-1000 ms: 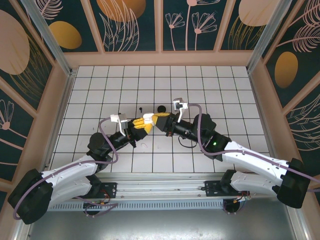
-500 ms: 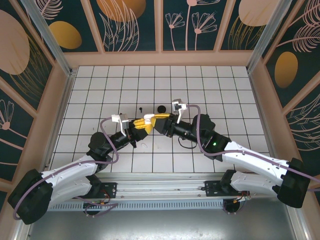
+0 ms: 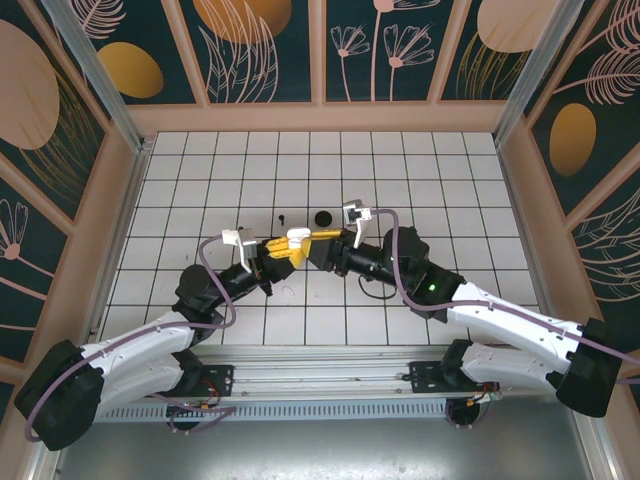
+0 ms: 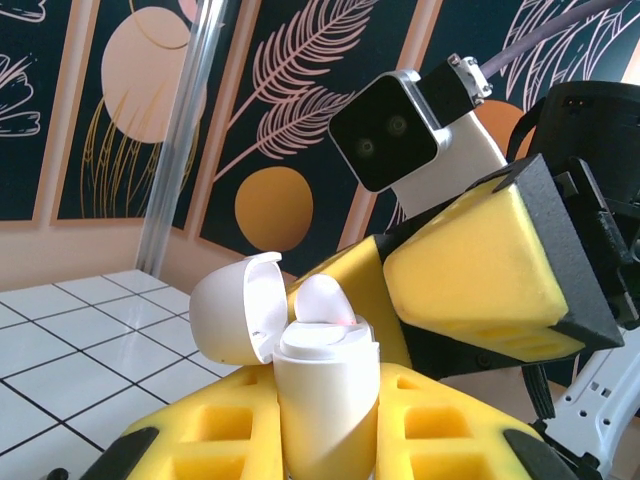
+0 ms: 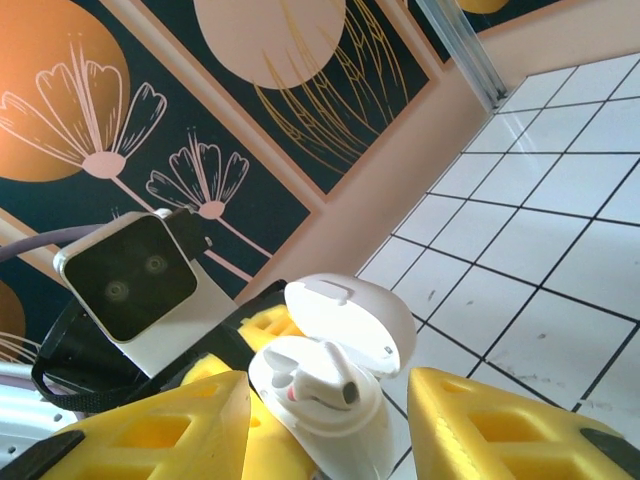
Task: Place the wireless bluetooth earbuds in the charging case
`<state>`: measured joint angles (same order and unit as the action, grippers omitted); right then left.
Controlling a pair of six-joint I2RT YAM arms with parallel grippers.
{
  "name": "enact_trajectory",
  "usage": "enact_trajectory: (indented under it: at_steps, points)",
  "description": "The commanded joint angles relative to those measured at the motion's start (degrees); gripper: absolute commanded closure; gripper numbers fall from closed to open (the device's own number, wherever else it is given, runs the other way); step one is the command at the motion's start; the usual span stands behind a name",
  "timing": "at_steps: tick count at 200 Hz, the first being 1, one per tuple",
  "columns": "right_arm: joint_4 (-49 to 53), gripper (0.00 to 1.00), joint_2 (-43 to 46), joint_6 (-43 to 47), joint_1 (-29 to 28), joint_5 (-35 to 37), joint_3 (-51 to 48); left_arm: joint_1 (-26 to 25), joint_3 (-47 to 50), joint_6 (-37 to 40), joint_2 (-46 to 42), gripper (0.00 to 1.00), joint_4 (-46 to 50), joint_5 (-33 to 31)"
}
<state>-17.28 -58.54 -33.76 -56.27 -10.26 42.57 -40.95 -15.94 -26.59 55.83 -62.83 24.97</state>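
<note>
Earbud [image 5: 318, 385], whitish, dark at one end: lying across the mouth of the open charging case [image 5: 330, 440], low in the centre of the right wrist view. Seen again in the left wrist view as a pale rounded shape poking above the case mouth, with the hinged lid [image 4: 236, 322] tipped back to the left.

Case body standing upright at bottom centre of that view, clamped between the yellow foam fingers of the left hand [image 4: 325, 445], narrow and holding it.

Flanked in the right wrist view by the right hand [image 5: 325, 405], fingers parted wide, a gap showing on each side of the case.

In the top external view, both hands tip to tip just left of centre of the white tiled bench [image 3: 450, 170]. Just above them in that frame, a tiny black piece [image 3: 283, 217] and a round black object [image 3: 322, 218] resting on the bench, near each other but apart; too small to say what either is.
</note>
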Motion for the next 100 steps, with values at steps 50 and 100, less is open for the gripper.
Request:
enact_trajectory:
  at_steps: [50,100]
  points:
    - [5.75,0.54,5.9,1.39,-0.51,4.41,3.63,-0.45,-1.08,4.3,-4.23,1.0,3.6,-0.93]
    - [10.09,0.52,9.86,-0.43,-0.42,10.2,1.69,-0.42,-2.43,8.57,-9.62,1.0,16.01,-1.81]
